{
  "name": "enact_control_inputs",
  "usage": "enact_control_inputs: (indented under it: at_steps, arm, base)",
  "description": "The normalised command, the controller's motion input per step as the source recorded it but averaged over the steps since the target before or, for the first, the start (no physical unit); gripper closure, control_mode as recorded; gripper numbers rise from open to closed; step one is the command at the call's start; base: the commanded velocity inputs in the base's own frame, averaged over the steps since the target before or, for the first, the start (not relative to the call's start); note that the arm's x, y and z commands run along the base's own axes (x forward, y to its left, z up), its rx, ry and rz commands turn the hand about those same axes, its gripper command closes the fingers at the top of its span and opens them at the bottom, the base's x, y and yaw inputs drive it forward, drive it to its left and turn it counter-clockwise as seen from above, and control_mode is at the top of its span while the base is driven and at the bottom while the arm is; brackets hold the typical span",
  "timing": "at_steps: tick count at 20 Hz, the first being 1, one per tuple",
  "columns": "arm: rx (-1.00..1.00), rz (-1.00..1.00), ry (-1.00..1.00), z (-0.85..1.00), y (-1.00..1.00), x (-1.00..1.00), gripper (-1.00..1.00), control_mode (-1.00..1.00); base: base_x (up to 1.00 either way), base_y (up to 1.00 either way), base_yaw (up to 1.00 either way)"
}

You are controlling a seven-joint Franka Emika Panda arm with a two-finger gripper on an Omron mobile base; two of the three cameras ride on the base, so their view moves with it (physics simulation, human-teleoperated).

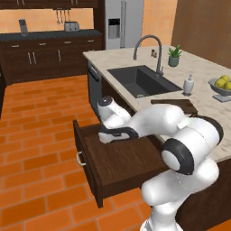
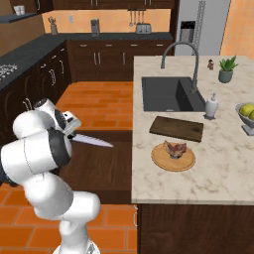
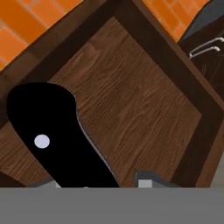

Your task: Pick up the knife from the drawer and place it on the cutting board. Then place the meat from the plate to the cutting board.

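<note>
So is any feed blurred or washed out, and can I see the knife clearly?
Right base view: even light, no glare, and the knife blade stands out pale against the dark open drawer. Hand view: the black handle looms large and close with a pale round rivet showing on it, and the blade is out of frame. Left base view: slightly soft, with the arm covering the pincer.

The arm is glossy white, built of thick rounded segments like swollen tubes. Some joints are each capped by a round white disc ringed in black, the biggest at about 3 o'clock in the left base view. A dark band runs along the wrist. No cables, screws or markings can be made out on it.
</note>
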Motion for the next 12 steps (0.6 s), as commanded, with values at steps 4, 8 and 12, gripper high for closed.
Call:
enact_control_inputs:
  at_steps: [4,8,12]
  arm:
    - [-0.01,-0.13,0.01,1.00,-0.99,-0.96,1.00,-1.00]
    - [-0.06,-0.02,0.16,0.86,-0.92,-0.41,1.00,-1.00]
    - [-0.01,0.22,0.01,0.52,-0.71,-0.18,1.00,-1.00]
  base:
    - [0.00,0.00,0.00]
    - [0.00,0.00,0.00]
    - [0.00,0.00,0.00]
